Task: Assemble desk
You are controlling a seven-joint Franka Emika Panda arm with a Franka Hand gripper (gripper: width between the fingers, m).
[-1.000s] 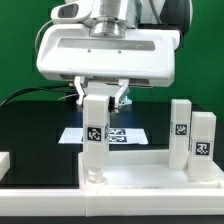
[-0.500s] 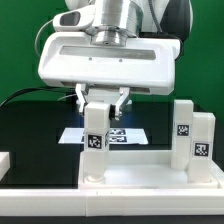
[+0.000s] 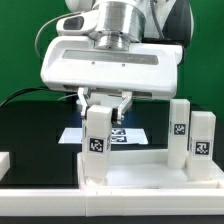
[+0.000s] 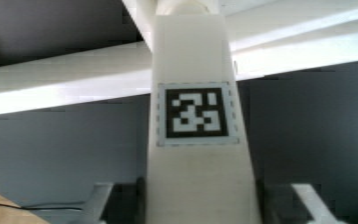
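My gripper [image 3: 103,112] is shut on a white square post leg [image 3: 97,145] with a black-and-white tag. The leg stands upright at the corner of the white rimmed desk panel [image 3: 140,172] on the exterior view's left, its foot at the corner socket. In the wrist view the leg [image 4: 195,100] runs straight out from between the fingers [image 4: 307,202], across the panel's pale rim [image 4: 60,92]. Two more tagged legs [image 3: 180,130] [image 3: 202,142] stand upright at the panel's end on the exterior view's right.
The marker board [image 3: 120,134] lies on the black table behind the panel. A white part [image 3: 5,161] sits at the edge on the exterior view's left. A green wall is behind the arm.
The gripper has turned and come down a little. The held leg has sunk lower at the corner and its tag now faces slightly differently.
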